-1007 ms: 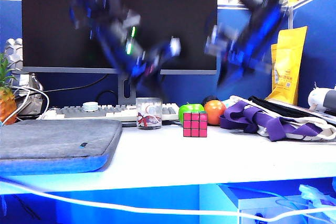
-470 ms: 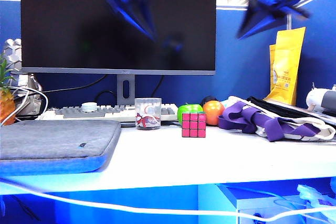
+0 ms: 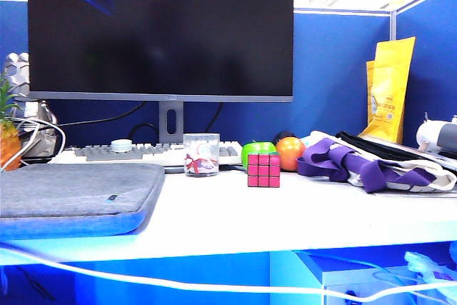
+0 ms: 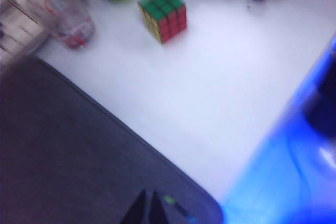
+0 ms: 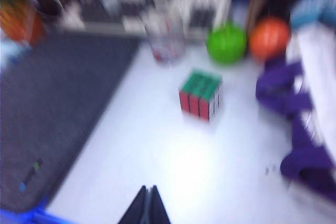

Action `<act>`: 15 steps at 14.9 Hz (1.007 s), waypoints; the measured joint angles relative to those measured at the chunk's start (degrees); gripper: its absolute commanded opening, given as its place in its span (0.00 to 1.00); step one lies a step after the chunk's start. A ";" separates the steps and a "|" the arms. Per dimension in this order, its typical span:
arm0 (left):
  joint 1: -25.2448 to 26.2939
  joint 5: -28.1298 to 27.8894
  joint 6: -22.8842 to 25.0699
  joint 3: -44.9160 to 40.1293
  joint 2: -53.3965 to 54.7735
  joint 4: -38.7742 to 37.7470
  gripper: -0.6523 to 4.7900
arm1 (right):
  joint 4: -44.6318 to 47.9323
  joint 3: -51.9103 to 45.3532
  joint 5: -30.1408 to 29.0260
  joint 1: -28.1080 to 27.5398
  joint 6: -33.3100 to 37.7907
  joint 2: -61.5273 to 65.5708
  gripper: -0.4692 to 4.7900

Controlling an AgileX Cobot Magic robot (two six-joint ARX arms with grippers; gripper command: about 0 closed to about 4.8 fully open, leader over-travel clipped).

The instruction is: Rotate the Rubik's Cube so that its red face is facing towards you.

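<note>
Since the cube (image 3: 263, 169) sits just in front of the green apple (image 3: 255, 152), red face (image 3: 263, 170) toward me, I judge the turning done; both grippers, left (image 4: 146, 208) and right (image 5: 147, 204), hang high above it, fingers together.

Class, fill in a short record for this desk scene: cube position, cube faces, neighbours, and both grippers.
cube position: the Rubik's Cube stands on the white desk, untouched
cube faces: red face toward the exterior camera, green on top in the wrist views
neighbours: green apple and orange fruit behind, glass to its left
left gripper: raised, fingers together, empty
right gripper: raised, fingers together, empty
</note>
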 measured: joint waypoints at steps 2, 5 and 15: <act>0.15 -1.51 -2.93 -9.18 -9.03 5.42 0.11 | 5.90 -7.52 1.88 2.25 0.50 -6.08 0.09; 0.04 -0.52 -6.16 -21.40 -15.54 19.50 0.11 | 17.57 -24.57 4.39 7.39 0.98 -7.26 0.09; 0.07 9.46 -12.07 -37.66 -15.06 31.61 0.12 | 28.89 -33.35 4.02 7.67 2.05 -0.02 0.09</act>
